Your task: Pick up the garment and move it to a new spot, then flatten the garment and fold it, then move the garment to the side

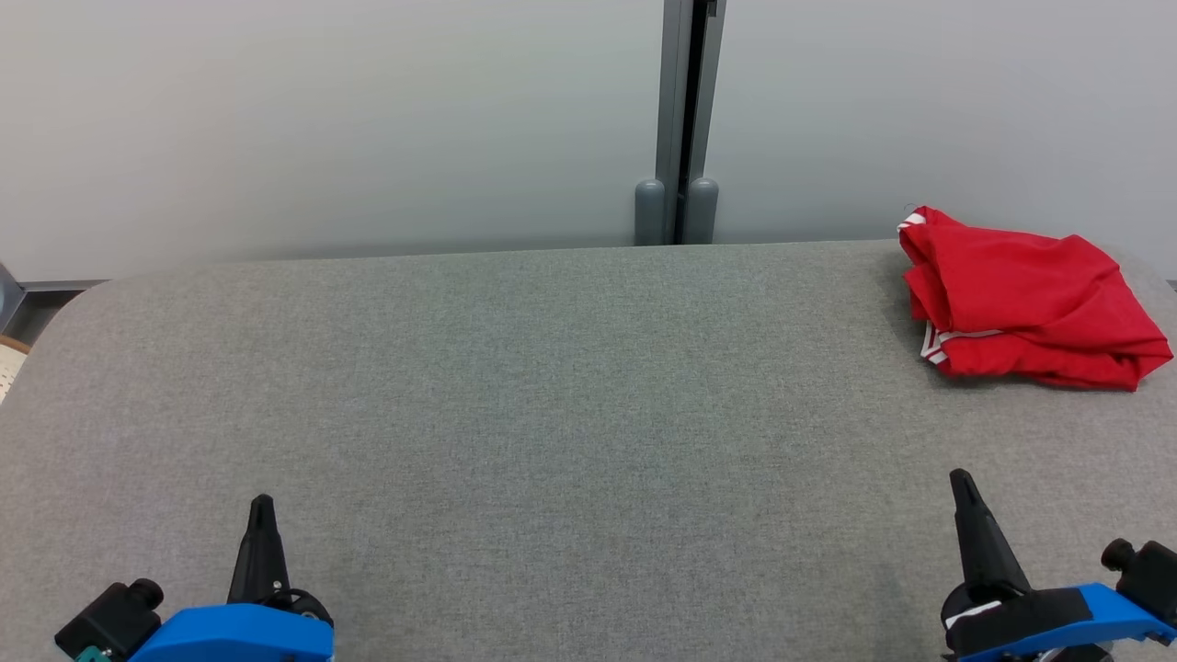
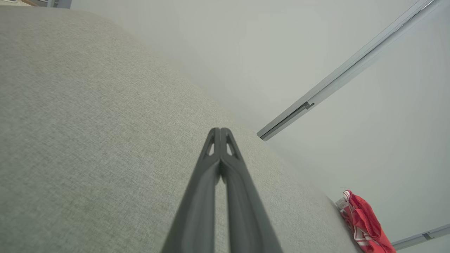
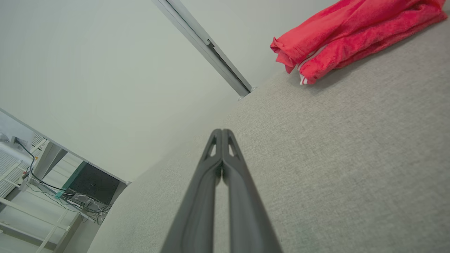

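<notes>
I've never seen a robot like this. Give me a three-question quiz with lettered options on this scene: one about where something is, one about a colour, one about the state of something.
1. Where on the grey table does the garment lie?
A. far right corner
B. near left corner
C. centre, between the grippers

2. What colour is the garment?
A. blue with yellow trim
B. red with white stripes
C. plain green

3. How do the left gripper and right gripper stand?
A. both wide open
B. one clamped on the garment
C. both shut, holding nothing

Answers:
1 A, it sits by the far edge on the robot's right.
2 B, the cloth is red with white stripes along a hem.
3 C, both pairs of jaws are pressed together over bare table, apart from the garment.
</notes>
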Available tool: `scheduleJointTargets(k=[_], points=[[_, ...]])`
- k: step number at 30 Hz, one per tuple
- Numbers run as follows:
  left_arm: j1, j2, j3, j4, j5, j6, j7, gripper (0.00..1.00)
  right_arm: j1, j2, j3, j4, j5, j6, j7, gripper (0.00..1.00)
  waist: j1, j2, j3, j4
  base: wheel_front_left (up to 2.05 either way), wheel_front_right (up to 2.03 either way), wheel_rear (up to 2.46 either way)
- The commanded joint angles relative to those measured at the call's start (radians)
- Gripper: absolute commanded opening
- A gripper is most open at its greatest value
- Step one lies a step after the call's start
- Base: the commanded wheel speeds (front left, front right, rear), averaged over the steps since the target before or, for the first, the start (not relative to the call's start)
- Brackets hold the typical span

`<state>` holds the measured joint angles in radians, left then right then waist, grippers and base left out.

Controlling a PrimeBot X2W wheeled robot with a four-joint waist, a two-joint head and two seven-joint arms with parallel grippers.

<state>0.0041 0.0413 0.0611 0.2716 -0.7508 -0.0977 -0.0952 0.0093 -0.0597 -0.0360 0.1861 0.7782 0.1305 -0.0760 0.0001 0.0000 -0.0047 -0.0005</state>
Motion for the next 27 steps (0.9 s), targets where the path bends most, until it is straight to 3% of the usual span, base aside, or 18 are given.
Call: scheduleJointTargets(k=[1, 27], points=[[-0.031, 0.007, 0.007, -0.016, -0.039, -0.004, 0.009, 0.00, -0.028, -0.010, -0.004, -0.008, 0.040, 0.000, 0.007, 0.00, -0.0001, 0.0000, 0.000, 0.000, 0.00, 0.00, 0.00], [-0.067, 0.009, 0.026, -0.022, -0.358, -0.017, 0.088, 0.00, -0.066, -0.011, -0.023, 0.017, 0.358, 0.000, 0.071, 0.00, -0.0001, 0.0000, 0.002, 0.000, 0.00, 0.00, 0.00]])
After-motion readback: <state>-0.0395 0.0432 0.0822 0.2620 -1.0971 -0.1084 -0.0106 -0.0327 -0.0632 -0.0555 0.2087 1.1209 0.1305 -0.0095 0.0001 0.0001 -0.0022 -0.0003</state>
